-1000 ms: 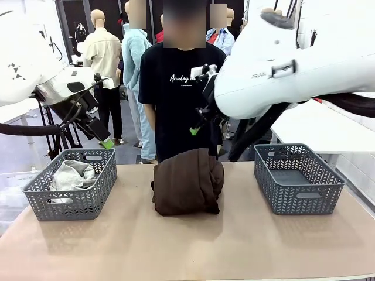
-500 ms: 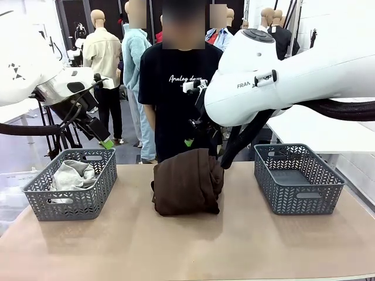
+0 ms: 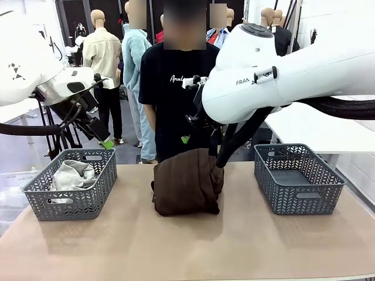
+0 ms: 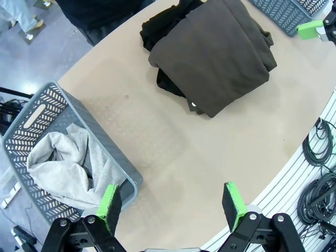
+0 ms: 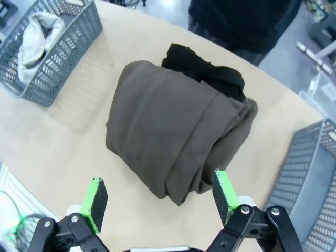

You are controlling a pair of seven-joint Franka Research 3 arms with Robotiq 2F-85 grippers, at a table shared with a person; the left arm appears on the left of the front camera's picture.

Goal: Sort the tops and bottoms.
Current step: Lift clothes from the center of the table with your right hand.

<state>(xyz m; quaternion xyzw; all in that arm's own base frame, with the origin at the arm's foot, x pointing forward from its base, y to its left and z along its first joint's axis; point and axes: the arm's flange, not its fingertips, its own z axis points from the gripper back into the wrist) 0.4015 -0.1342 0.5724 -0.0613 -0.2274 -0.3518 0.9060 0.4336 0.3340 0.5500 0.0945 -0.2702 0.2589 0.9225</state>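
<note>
A folded dark brown garment (image 3: 187, 182) lies mid-table on top of a black garment (image 5: 206, 67) that pokes out at its far side. The light grey garment (image 3: 71, 174) is bundled in the left basket (image 3: 88, 202). My right gripper (image 3: 187, 137) hangs open high above the table; in the right wrist view the right gripper (image 5: 160, 193) has nothing between its fingers. My left gripper (image 3: 105, 142) is open above the left basket's back rim; in the left wrist view the left gripper (image 4: 171, 202) looks down on the grey garment (image 4: 63, 163) and the brown garment (image 4: 212, 52).
A grey basket (image 3: 299, 178) stands at the right with nothing in it. A person in a black T-shirt (image 3: 176, 93) stands at the far side, right behind the pile. Bare tabletop (image 3: 187, 246) runs along the front edge.
The right arm has swung left and lower. The left arm and the garments have not moved.
</note>
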